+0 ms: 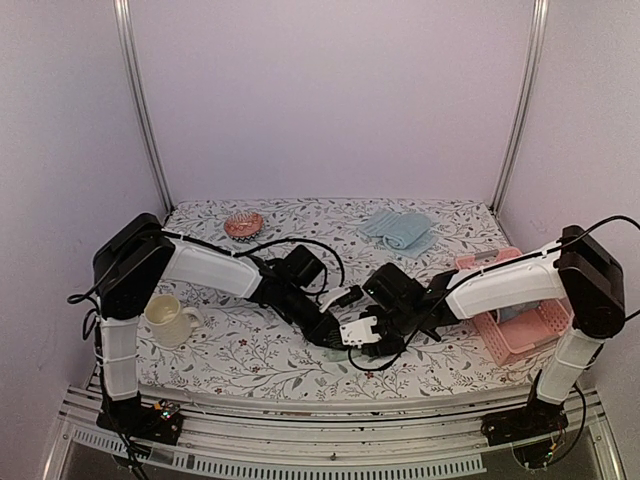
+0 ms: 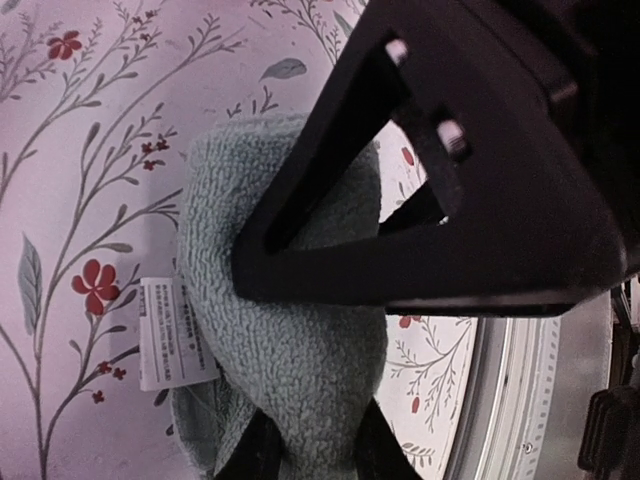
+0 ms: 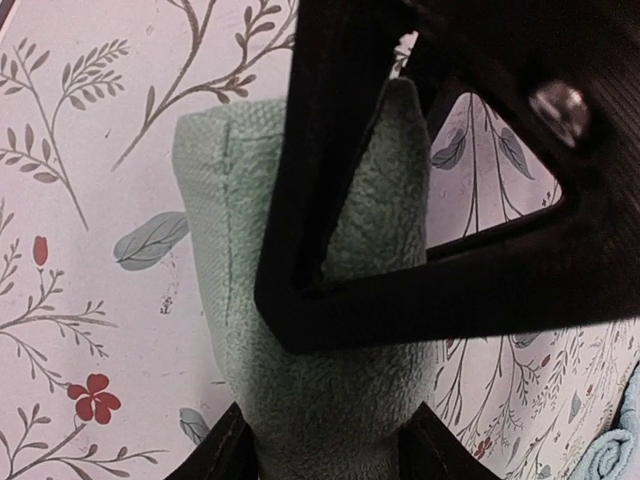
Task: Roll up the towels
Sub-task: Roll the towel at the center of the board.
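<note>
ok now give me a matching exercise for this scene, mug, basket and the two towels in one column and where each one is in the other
1. cream mug
2. pink basket
3. light blue towel
4. green towel

a. far back, right of centre
b. near edge, pinched by the left gripper and between the right gripper's closing fingers
c. left side
d. right side

Pairs: 1-c, 2-d, 3-a, 4-b

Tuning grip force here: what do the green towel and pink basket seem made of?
The green towel looks like soft terry or microfibre cloth: nubbly looped pile, a stitched hem, a sewn-in white label. The pink basket looks like rigid moulded plastic, judging by its slotted walls, though it is small in view.
</note>
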Controlling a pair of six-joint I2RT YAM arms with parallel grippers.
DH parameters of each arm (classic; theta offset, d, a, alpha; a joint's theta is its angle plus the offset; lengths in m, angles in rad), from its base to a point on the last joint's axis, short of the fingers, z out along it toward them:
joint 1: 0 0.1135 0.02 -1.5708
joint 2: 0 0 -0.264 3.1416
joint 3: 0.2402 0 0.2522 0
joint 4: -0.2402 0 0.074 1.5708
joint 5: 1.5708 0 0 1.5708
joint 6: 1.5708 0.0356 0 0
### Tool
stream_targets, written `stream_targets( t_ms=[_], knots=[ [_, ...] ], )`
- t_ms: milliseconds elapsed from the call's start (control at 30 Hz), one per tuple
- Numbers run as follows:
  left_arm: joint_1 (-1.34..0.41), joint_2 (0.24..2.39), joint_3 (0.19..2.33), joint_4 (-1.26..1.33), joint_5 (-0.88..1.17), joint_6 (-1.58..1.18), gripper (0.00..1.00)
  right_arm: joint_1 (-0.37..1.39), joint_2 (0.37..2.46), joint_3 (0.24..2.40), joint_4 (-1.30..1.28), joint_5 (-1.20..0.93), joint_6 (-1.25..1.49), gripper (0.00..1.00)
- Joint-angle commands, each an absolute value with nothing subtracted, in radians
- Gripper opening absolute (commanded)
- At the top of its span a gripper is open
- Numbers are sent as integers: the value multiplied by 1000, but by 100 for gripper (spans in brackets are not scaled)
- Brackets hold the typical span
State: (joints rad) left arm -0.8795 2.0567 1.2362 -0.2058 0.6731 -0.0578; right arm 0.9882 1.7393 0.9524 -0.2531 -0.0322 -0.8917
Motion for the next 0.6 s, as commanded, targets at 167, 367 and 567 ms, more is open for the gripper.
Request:
stream_targets(
  t_ms=[167, 367, 567],
  knots=[
    [-864, 2083, 1222, -297, 642, -69, 17, 1008, 1876, 966, -275, -4, -905, 28],
    [-854, 2048, 1198, -287, 621, -81, 25, 1007, 1907, 988, -343, -46, -925, 15],
    [-852, 1958, 1124, -245, 526, -101, 47, 1008, 1935, 1045, -475, -143, -919, 11]
  ],
)
